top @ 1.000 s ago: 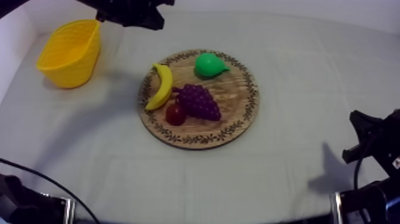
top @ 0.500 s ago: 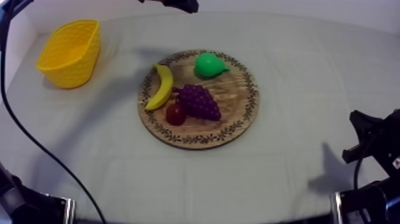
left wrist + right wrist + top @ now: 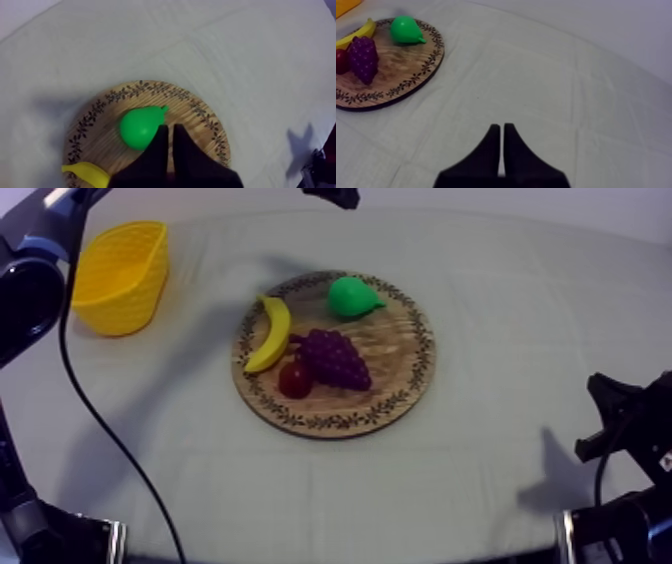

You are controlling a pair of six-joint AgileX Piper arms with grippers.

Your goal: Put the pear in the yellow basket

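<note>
Presently the left jaws are pressed together in a narrow wedge, holding nothing, above the wooden board point(image 3: 202, 122). The pear point(image 3: 140, 127) lies on that board, just beside their tips. The right jaws are also closed on nothing, over bare table point(image 3: 561, 75), with the board well apart from them. The yellow basket point(image 3: 120, 278) stands well away from both.

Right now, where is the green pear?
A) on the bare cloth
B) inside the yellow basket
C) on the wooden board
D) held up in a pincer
C: the pear lies on the wooden board, beside its patterned rim and well apart from the yellow basket.
</note>
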